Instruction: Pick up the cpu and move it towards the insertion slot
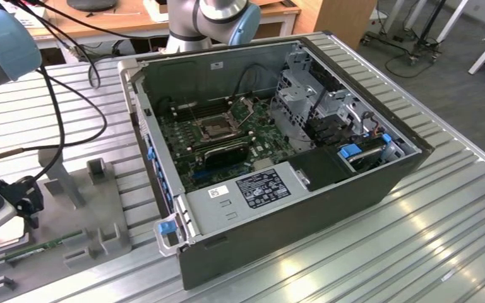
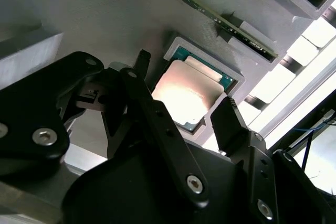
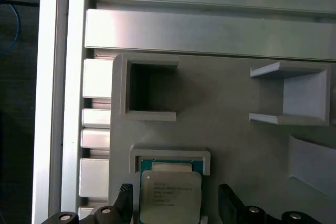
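Cpu [image 3: 170, 195] is sitting flat in its snug pocket of the grey tray [image 3: 236, 129], which I'd guess is there to keep it square so your fingers [image 3: 125, 203] can come down on opposite edges. Your gripper [image 3: 176, 190] is spread right over it, one finger just beside each side and neither looks to be touching it yet, so nothing's pinched. The slot [image 1: 215, 129] is well apart from all this, on the board [image 1: 225, 154] inside the open case [image 1: 377, 183], off toward the exterior view's right of the tray.
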